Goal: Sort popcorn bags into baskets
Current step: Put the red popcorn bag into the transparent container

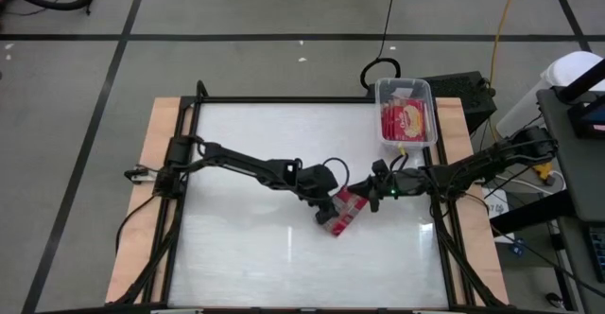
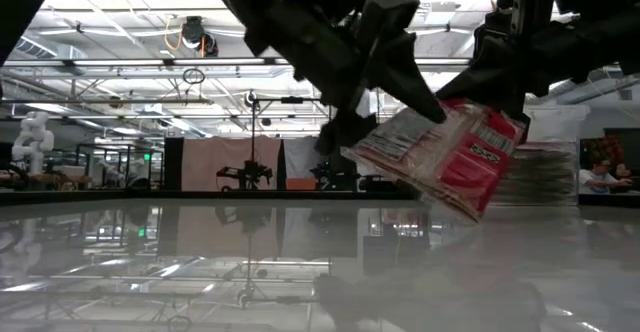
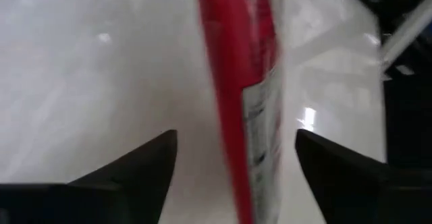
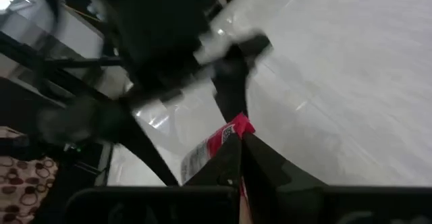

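Note:
A red popcorn bag (image 1: 348, 212) hangs tilted over the middle of the table, its printed grey-white panel showing in the low view (image 2: 450, 157). My right gripper (image 1: 373, 198) reaches in from the table's right and is shut on it. My left gripper (image 3: 236, 140) comes from the table's left, slanting down, and is open; its two fingers stand on either side of the bag's edge (image 3: 236, 82) with gaps on both sides. A clear basket (image 1: 381, 125) at the far right holds other red popcorn bags (image 1: 406, 118). My right gripper pinches the bag's red end (image 4: 236, 126) between its two shut fingers, coming nearly level from the table's right. The bag hangs tilted away from the fingers toward my left gripper, clear of the table.
The white tabletop (image 1: 246, 248) lies bare on the near and left sides. A black frame (image 1: 284, 99) runs around the table's edges. Cables and dark equipment (image 1: 463, 92) sit beyond the far right corner, behind the basket.

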Controlling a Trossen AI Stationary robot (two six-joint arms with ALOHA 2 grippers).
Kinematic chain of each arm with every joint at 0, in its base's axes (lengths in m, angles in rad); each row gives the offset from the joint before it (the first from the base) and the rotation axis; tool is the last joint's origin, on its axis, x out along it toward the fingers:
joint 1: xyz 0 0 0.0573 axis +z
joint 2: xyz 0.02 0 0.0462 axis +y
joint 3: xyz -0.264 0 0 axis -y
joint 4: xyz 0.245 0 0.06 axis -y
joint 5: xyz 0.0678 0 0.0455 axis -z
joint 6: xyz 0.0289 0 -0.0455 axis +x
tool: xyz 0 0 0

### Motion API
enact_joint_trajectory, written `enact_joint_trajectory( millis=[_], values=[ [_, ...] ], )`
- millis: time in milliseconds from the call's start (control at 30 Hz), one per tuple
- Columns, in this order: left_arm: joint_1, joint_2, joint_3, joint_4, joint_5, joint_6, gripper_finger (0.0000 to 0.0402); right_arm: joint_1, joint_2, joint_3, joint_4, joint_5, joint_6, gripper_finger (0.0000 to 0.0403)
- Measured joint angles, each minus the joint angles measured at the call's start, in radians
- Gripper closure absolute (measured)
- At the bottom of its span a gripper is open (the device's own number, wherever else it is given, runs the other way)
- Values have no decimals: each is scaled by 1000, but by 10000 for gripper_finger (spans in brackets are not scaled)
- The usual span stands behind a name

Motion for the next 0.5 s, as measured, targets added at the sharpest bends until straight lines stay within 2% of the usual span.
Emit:
enact_joint_trajectory(
  millis=[133,333,400,500],
  values=[
    [0,19,0,62,59,21,179,0,0,0,27,1,0,403],
    [11,-22,1,12,44,95,365,1,-26,0,33,-30,37,403],
    [16,-48,1,-31,22,106,381,0,-48,1,35,-63,106,403],
    [17,-90,1,-85,-28,180,371,0,-91,1,30,-116,178,401]
  ],
)
